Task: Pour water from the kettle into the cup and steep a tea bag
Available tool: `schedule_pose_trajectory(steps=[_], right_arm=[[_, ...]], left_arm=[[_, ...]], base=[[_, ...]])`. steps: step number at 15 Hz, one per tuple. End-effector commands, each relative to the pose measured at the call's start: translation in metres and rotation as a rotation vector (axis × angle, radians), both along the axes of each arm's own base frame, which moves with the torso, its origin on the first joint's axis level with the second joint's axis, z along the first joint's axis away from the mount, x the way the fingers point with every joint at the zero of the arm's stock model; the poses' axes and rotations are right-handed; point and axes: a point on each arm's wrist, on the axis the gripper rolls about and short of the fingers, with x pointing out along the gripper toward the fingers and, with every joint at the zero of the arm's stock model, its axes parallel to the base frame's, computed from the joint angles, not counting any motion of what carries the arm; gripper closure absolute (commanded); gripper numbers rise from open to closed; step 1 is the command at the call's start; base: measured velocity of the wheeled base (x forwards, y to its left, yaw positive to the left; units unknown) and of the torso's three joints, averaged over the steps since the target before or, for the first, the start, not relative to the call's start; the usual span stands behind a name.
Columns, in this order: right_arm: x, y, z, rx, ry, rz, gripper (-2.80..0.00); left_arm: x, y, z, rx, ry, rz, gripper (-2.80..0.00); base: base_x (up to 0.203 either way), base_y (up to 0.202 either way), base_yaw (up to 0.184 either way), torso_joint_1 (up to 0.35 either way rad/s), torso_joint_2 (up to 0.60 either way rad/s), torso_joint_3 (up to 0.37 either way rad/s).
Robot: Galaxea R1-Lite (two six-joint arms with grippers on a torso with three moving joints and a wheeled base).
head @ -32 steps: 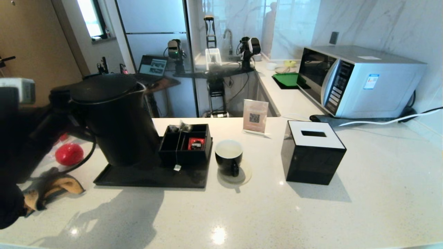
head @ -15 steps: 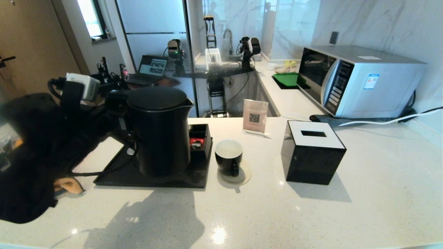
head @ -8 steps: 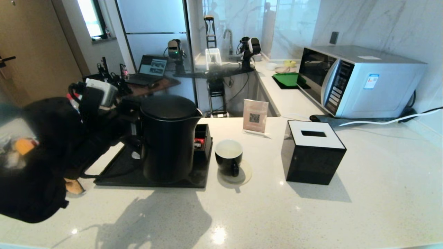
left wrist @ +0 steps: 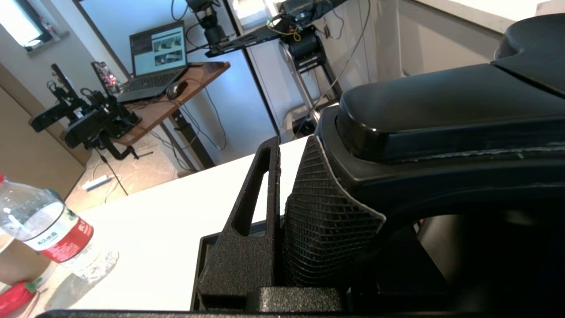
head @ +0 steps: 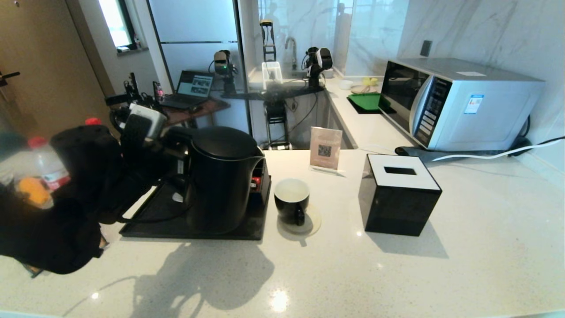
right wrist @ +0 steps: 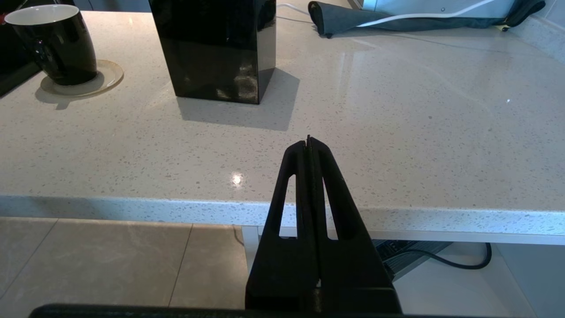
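At the far left of the counter (head: pixel 309 282) stand clear water bottles with red caps (head: pixel 44 165), partly hidden behind the dark left arm. The left gripper (head: pixel 174 152) is closed on the loop handle of the kettle (head: pixel 223 179); in the left wrist view one finger (left wrist: pixel 247 221) lies beside the handle and the kettle (left wrist: pixel 441 115) fills the right part of the picture. The kettle is upright, with its short spout turned toward the right, over the black tray (head: pixel 150 223); I cannot tell if its base touches the tray. Behind it, mostly covered, is a black compartment box (head: pixel 261 179) with a red packet inside, and the tea bag is not visible. Just to the right of the tray, the cup (head: pixel 292 201) stands on a pale coaster (head: pixel 309 225), its white inside looks empty. Further right are a small card stand (head: pixel 325 150), a black tissue box (head: pixel 397 194) and a microwave (head: pixel 459 104). The right gripper (right wrist: pixel 309 143) hangs before the counter edge, its fingers pressed together on nothing.
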Motion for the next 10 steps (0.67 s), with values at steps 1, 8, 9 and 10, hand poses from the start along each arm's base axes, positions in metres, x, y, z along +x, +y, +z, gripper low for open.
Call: schedule_pose_trajectory(steps=[1, 8, 9, 10], right_arm=[[0.0, 0.0, 0.0, 0.0, 0.0, 0.001, 0.0], [0.0, 0.0, 0.0, 0.0, 0.0, 0.001, 0.0], [0.0, 0.0, 0.0, 0.0, 0.0, 0.001, 0.0], [0.0, 0.0, 0.0, 0.0, 0.0, 0.001, 0.0]], left_arm=[[0.002, -0.002, -0.004, 0.022, 0.005, -0.004, 0.0], [0.007, -0.012, -0.002, 0.045, 0.006, -0.029, 0.0], [0.008, -0.012, -0.001, 0.045, 0.002, -0.029, 0.0], [0.009, -0.013, -0.001, 0.045, 0.002, -0.029, 0.0]], base=[[0.0, 0.0, 0.0, 0.0, 0.0, 0.0], [0.0, 0.0, 0.0, 0.0, 0.0, 0.0], [0.0, 0.0, 0.0, 0.0, 0.0, 0.0], [0.0, 0.0, 0.0, 0.0, 0.0, 0.0]])
